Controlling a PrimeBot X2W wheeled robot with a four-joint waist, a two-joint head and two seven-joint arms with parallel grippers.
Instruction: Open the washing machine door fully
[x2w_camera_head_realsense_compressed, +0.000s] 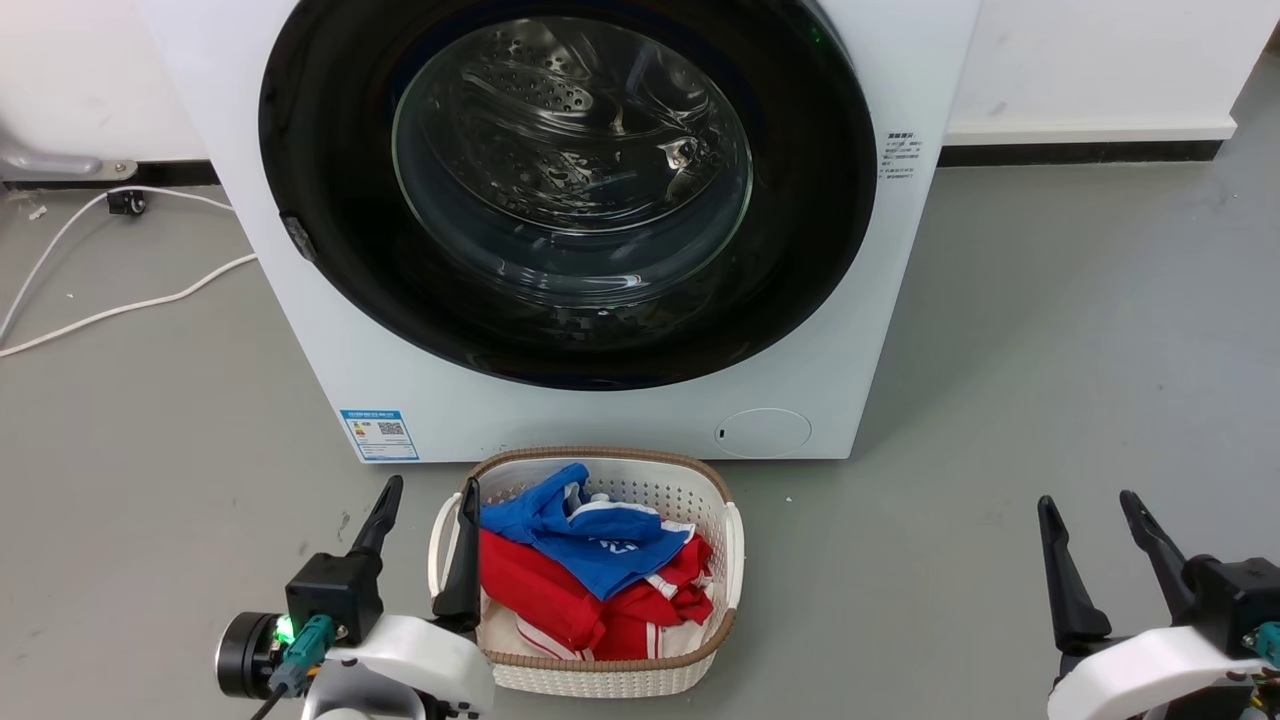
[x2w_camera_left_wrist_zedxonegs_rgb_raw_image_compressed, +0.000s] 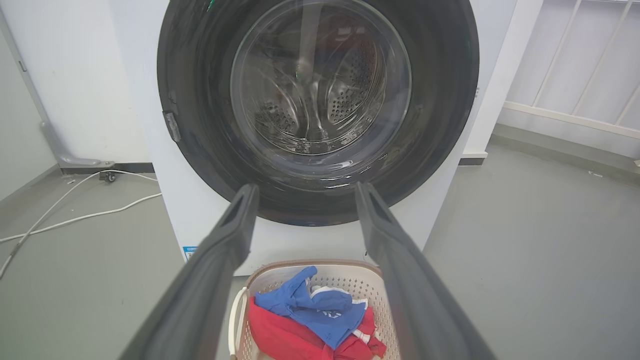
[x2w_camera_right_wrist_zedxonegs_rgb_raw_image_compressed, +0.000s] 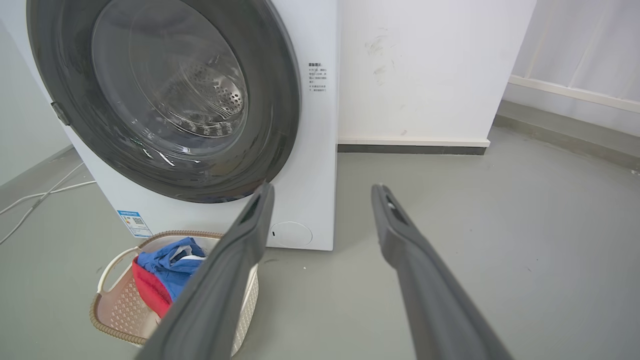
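The washing machine door (x2w_camera_head_realsense_compressed: 330, 150) is a big round door with a glossy black rim and a clear glass centre, lying flat against the white machine front; it also appears in the left wrist view (x2w_camera_left_wrist_zedxonegs_rgb_raw_image_compressed: 200, 100) and the right wrist view (x2w_camera_right_wrist_zedxonegs_rgb_raw_image_compressed: 272, 100). A small metal hinge piece (x2w_camera_head_realsense_compressed: 298, 237) sits on its left edge. My left gripper (x2w_camera_head_realsense_compressed: 430, 490) stands open at the lower left, over the near left corner of the laundry basket, well short of the door. At the lower right my right gripper (x2w_camera_head_realsense_compressed: 1088, 502) is open above bare floor.
A white woven laundry basket (x2w_camera_head_realsense_compressed: 728, 560) with red and blue clothes stands on the floor just in front of the machine. A small round white flap (x2w_camera_head_realsense_compressed: 765, 432) sits low on the machine front. White cables (x2w_camera_head_realsense_compressed: 120, 305) trail on the grey floor at left.
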